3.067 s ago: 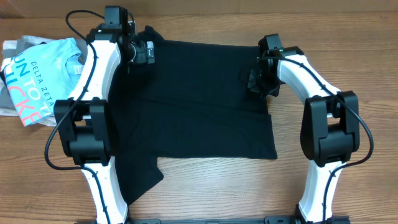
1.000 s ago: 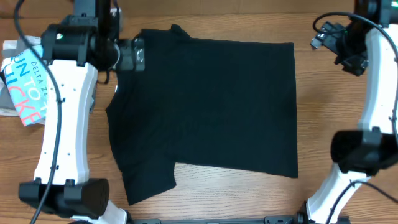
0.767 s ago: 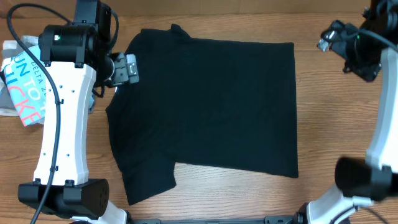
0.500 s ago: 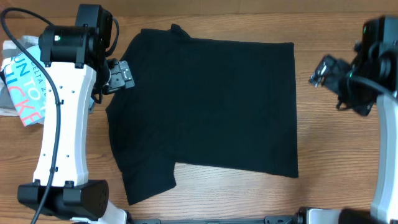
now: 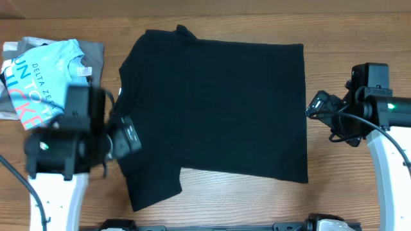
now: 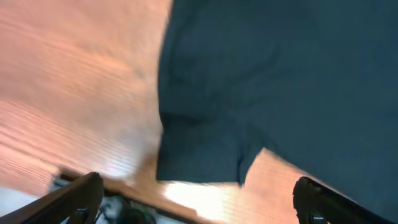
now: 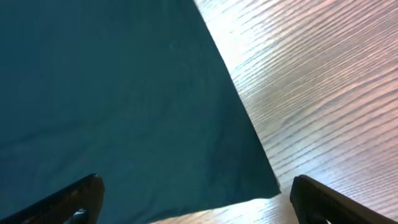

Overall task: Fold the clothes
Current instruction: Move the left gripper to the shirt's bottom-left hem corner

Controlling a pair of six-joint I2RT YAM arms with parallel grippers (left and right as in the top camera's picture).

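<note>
Black T-shirt (image 5: pixel 218 109) is lying spread flat mid-table (image 5: pixel 347 25), one sleeve sticking out at the near left. Left gripper (image 5: pixel 125 136) is hovering over its left edge, right gripper (image 5: pixel 319 106) just off its right edge. Both sets of jaws are standing wide, gripping nothing.

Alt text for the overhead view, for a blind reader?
A black T-shirt lies spread out on a wooden table. The open left hand hangs over its left edge, the open right hand just off its right edge.
</note>
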